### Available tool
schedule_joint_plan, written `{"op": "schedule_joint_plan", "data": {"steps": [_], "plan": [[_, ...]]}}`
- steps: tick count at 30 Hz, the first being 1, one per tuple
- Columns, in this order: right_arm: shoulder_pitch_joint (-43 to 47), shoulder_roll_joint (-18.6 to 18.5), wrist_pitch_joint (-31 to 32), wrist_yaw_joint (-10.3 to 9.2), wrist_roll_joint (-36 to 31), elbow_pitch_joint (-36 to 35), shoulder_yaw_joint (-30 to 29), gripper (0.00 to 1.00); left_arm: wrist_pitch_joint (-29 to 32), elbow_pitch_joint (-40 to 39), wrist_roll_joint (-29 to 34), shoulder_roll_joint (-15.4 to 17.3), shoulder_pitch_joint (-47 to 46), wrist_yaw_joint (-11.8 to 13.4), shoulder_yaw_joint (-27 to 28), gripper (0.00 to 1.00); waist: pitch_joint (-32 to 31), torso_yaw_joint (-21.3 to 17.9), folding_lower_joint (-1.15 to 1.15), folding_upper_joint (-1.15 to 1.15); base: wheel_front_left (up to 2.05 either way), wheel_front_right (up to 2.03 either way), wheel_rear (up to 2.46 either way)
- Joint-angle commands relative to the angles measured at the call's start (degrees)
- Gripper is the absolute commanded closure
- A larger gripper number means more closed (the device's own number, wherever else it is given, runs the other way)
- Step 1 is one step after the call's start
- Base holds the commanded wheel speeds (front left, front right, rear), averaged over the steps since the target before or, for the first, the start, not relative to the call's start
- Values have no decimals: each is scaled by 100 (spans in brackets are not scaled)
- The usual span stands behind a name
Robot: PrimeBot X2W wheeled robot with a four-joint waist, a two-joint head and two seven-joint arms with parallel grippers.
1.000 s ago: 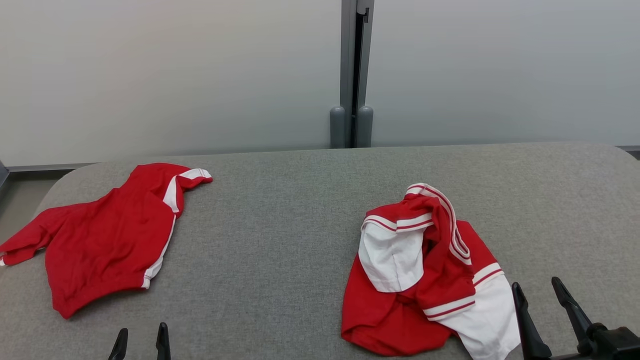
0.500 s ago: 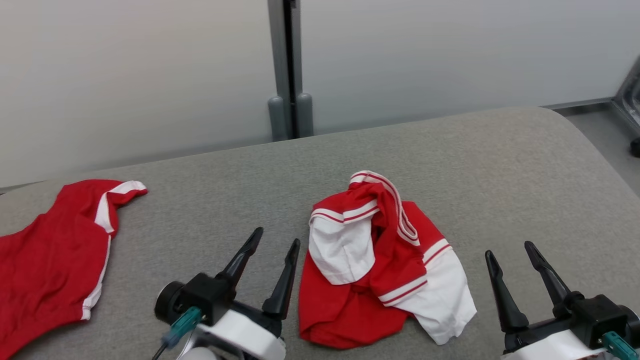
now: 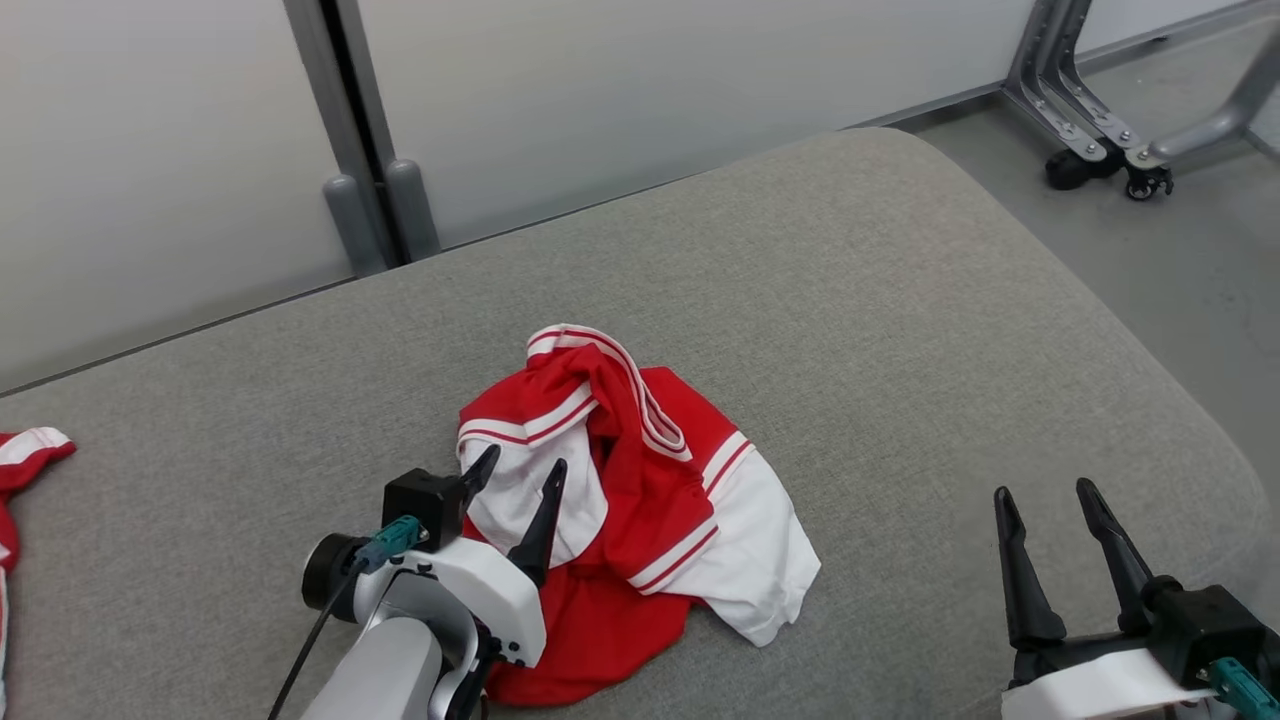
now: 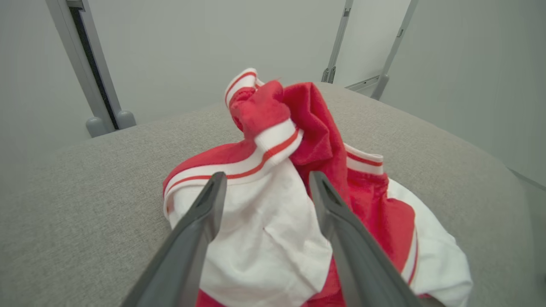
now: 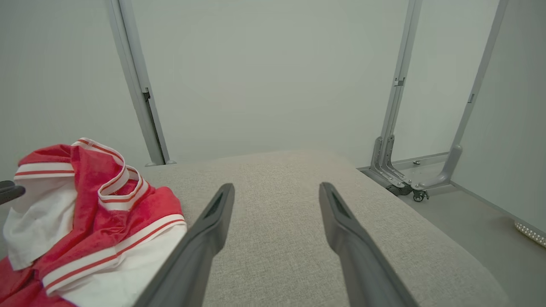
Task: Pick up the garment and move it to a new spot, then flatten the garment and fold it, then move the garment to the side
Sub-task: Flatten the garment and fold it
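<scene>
Between and just beyond the left gripper [image 3: 526,458] jaws, passage is blocked by the crumpled garment [image 3: 650,480]. Beyond the spread right gripper [image 3: 1042,489] jaws, bare grey cushion [image 3: 900,330] is left open; the garment is seen to their left.

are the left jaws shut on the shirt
No, the left jaws stand open, one on each side of the white part of the shirt, not clamping it.
</scene>
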Motion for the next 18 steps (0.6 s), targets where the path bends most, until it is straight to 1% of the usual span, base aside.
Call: {"op": "schedule_joint_plan", "data": {"steps": [1, 2, 4, 7, 9, 12, 14, 18], "plan": [[1, 6, -2, -1, 22, -9, -11, 0, -49, 296, -42, 34, -204, 36, 17, 56, 113, -146, 0, 0, 0, 0, 0], [-4, 18, -2, -1, 22, -16, -4, 0, -75, 433, -95, 32, -280, -8, 10, 100, 133, -162, 0, 0, 0, 0, 0], [-39, 37, -2, -1, 26, -15, 5, 0, -69, 675, -129, 31, -409, -103, -64, 100, 155, -170, 0, 0, 0, 0, 0], [-23, 52, -2, -1, 21, -11, -34, 0, -157, 695, -313, 34, -521, -138, 48, 100, 131, -97, 0, 0, 0, 0, 0], [51, 62, -2, -1, 17, -19, -82, 0, -172, 516, -539, 34, -478, -175, 148, 100, 95, 18, 0, 0, 0, 0, 0], [122, 52, -2, -1, 10, -17, -112, 0, 28, 235, -748, 87, -397, -222, 196, 100, 49, 173, 0, 0, 0, 0, 0], [170, 32, -2, -1, 1, -21, -137, 0, 390, -235, -989, 291, -367, -257, 246, 100, 5, 339, 0, 0, 0, 0, 0], [177, 23, -2, -1, -3, -46, -144, 0, 1238, -1551, -1339, 894, -389, -279, 458, 100, -20, 662, 0, 0, 0, 0, 0]]}}
